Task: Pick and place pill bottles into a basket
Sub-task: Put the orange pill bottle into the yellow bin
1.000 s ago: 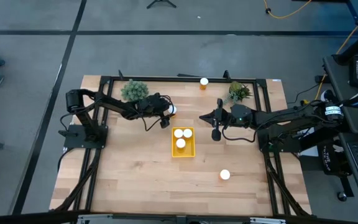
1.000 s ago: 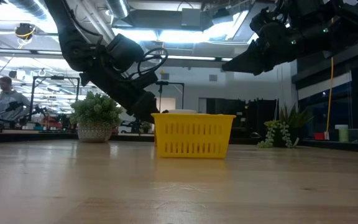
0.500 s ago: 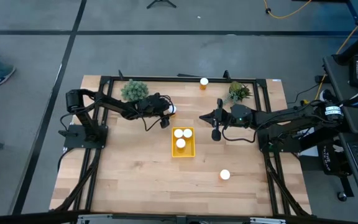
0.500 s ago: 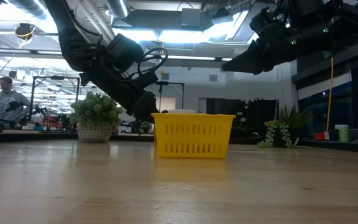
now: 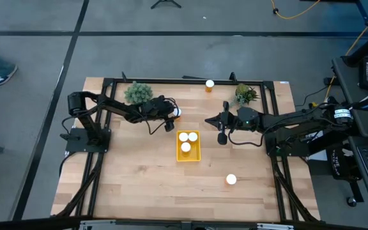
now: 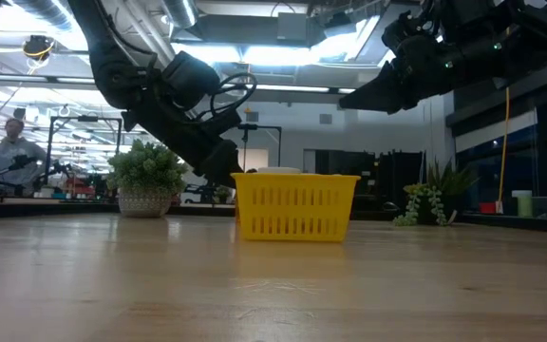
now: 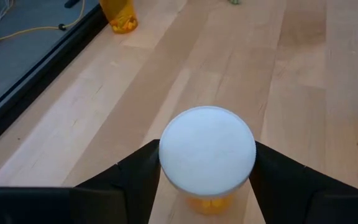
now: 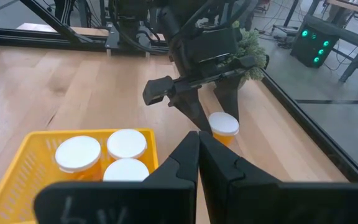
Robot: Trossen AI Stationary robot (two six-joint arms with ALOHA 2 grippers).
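Straddling a pill bottle [image 5: 177,112] toward the far edge of the bench [image 5: 133,185], the left gripper [image 5: 173,115] had one finger [image 7: 132,180] on each side of the white cap; the fingers appeared to touch the cap, though firm contact could not be confirmed. This bottle stood upright on the bench surface, just beyond the far-left corner of the basket [image 5: 195,156].

The basket sat near the middle of the bench and contained three pill bottles [image 5: 186,147], caps up, grouped at its far end.

The right gripper [image 5: 210,120] hung above the bench just right of the basket, with its fingers [image 8: 185,155] pressed together and nothing held.

Another bottle [image 5: 209,85] stood at the far edge of the bench, near a small green plant [image 5: 245,94]. A further bottle [image 5: 231,180] stood toward the near right corner. A second plant [image 5: 137,93] stood by the left arm.
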